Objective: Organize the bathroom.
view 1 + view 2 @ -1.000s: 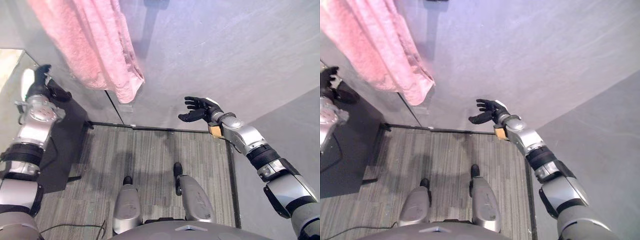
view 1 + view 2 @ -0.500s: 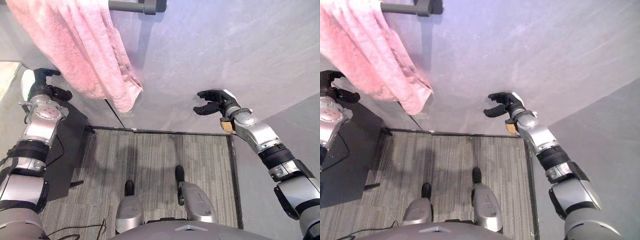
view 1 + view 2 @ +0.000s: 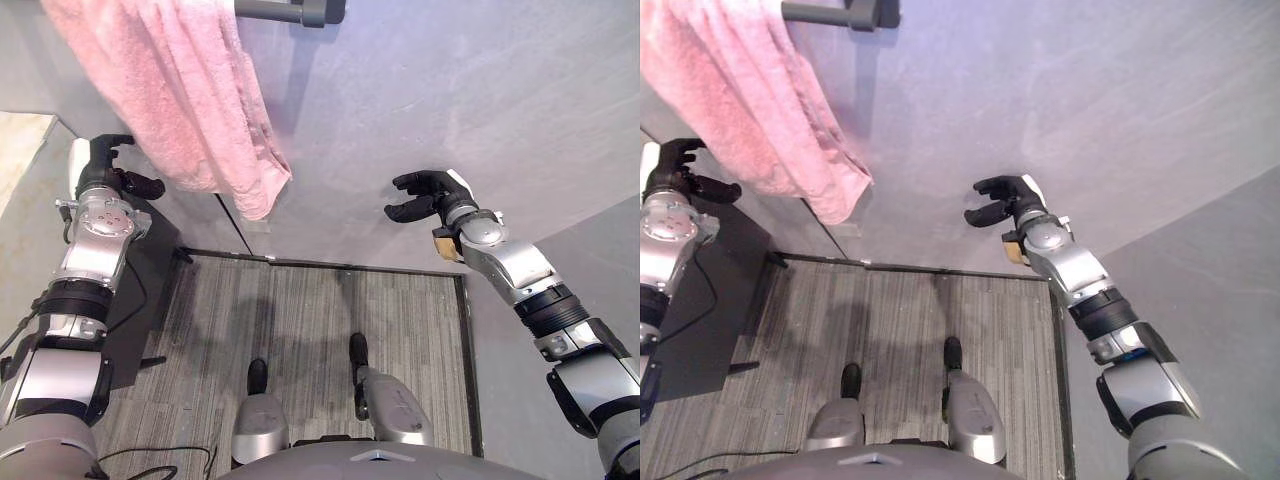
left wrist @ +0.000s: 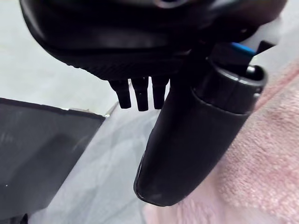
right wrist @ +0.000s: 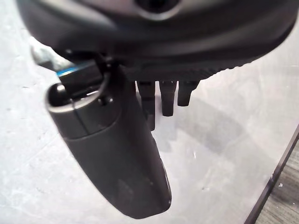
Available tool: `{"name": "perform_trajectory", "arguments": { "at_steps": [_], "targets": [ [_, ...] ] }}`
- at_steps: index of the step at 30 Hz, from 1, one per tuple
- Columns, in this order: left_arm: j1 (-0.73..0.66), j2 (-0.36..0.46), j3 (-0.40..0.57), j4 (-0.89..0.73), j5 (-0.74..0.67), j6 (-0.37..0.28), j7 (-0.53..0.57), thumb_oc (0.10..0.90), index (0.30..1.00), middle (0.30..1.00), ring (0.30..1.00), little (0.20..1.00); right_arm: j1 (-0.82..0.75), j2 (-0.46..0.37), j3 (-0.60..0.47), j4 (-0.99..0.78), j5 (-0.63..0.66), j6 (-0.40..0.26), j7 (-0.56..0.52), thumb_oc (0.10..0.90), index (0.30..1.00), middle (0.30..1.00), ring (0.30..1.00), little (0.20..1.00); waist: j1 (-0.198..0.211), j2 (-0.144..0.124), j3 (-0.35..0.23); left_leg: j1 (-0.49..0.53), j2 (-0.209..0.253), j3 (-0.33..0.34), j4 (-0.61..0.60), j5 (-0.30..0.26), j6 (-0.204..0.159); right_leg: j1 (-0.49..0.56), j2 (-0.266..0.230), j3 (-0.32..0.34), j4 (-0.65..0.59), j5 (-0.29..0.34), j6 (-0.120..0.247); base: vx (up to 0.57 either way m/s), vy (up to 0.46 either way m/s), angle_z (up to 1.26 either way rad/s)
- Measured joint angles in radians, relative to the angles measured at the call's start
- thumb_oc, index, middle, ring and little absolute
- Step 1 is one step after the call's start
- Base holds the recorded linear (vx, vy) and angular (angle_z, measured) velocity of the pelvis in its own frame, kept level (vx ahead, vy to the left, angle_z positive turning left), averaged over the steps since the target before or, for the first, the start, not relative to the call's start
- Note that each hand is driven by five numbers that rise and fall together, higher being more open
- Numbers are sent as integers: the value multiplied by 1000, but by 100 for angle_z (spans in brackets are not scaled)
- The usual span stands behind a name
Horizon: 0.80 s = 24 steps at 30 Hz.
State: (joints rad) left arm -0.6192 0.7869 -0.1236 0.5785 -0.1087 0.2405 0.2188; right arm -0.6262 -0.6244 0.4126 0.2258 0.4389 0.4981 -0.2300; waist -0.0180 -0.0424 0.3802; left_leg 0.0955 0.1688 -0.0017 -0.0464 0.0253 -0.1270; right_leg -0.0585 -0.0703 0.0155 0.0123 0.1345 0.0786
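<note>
In the left eye view a pink towel hangs bunched and uneven from the dark rail at the top of the grey wall, its lower corner drooping to a point well above the striped floor. The left hand is raised just beside the towel's left edge, fingers loosely curved and holding nothing; a black cabinet stands below it against the wall. The right hand hovers well apart from the towel, near the bare wall, fingers bent in a loose claw with nothing in them. The right eye view gives the same layout, with the towel gathered toward the rail's left end. In the left wrist view the thumb lies over pink cloth without visibly pinching it, and the fingers stand clear. In the right wrist view the thumb and fingers face only plain wall. As a judgement, tidying has barely begun: the towel is on its rail but not spread or straightened, and neither hand has taken hold of it.
</note>
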Motion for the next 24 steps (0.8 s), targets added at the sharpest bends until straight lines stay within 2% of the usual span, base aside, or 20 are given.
{"name": "perform_trajectory", "arguments": {
  "at_steps": [4,7,11,13,18,24],
  "targets": [
    [7,-1,20,-65,-55,9,-154,800,900,900,900,900,0,1,-7,2,9,0,-40,800,900,900,900,900,19,-1,0,-1,0,-12,-13,14,3,9,-1,-10,-20,2,0,-2,12,9],
    [9,5,25,-90,-83,11,-208,800,900,900,900,900,0,15,-34,2,62,0,-62,800,900,900,900,900,22,-1,0,0,0,-13,-21,19,9,11,-7,-11,-23,2,0,6,22,5],
    [51,11,43,-183,-119,29,-250,800,900,900,900,900,0,63,-71,2,157,0,-131,800,900,900,900,900,20,-1,0,2,-5,-13,-30,26,10,16,-13,-11,-35,12,-4,-5,28,3],
    [59,11,43,-197,-128,29,-253,800,900,900,900,900,0,88,-83,2,178,0,-150,800,900,900,900,900,21,-1,0,4,-5,-13,-31,26,11,20,-12,-12,-41,14,-5,0,0,0],
    [67,9,43,-209,-130,30,-272,800,900,900,900,900,0,137,-97,0,331,-4,-205,800,900,900,900,900,22,-2,-1,20,-3,-10,-38,27,11,43,-11,-13,-62,21,-3,0,0,0],
    [67,9,41,-217,-166,30,-277,800,900,900,900,900,0,194,-100,-5,504,-54,-247,800,900,900,900,900,27,-15,-8,20,-3,-8,-38,27,12,44,-11,-12,-67,24,-3,2,5,0]
  ]
}}
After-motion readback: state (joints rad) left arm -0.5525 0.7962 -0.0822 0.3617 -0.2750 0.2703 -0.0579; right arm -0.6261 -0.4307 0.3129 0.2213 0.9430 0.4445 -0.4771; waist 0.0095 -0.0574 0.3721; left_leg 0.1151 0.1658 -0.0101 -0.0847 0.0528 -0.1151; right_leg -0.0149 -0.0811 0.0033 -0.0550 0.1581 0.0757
